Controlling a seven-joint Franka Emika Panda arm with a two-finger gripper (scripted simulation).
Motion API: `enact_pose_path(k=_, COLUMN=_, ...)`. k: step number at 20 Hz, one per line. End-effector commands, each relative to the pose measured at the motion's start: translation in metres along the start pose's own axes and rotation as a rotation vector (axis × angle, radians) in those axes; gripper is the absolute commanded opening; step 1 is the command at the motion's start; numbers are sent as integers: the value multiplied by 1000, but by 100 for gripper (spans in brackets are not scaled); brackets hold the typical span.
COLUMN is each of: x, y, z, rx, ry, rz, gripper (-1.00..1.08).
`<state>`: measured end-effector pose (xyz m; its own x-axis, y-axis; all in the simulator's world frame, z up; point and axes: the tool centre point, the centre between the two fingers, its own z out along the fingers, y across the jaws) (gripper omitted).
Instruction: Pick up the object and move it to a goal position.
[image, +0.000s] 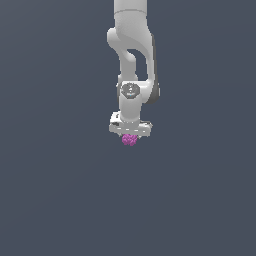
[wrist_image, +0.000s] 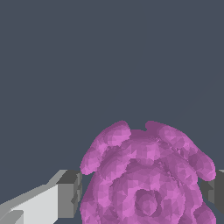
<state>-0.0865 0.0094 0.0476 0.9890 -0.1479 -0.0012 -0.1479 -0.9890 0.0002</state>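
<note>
Exterior view has my arm (image: 132, 50) hanging straight down against flat grey, with the berry (image: 129, 139) sitting right under my claw (image: 130, 134), touching its underside. Up close on the wrist view, the berry (wrist_image: 148, 179) (bumpy, magenta) fills the space between my two grey fingers (wrist_image: 70, 194), one pressed to each side, so my claw is clamped on it
</note>
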Motion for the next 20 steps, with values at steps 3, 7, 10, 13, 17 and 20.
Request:
enact_pose_path(k=3, x=1, y=0, z=6, rx=0, ry=1, rz=0, gripper=100)
enact_pose_path(k=7, x=1, y=0, z=6, rx=0, ry=1, rz=0, gripper=-100)
enact_pose_path(k=10, x=1, y=0, z=6, rx=0, ry=1, rz=0, gripper=-100)
enact_pose_path(k=13, x=1, y=0, z=6, rx=0, ry=1, rz=0, gripper=-100)
enact_pose_path(k=17, x=1, y=-2, z=2, rx=1, ry=2, rz=0, gripper=-100)
enact_pose_path(k=20, x=2, y=-5, z=-5, rx=1, ry=2, rz=0, gripper=-100)
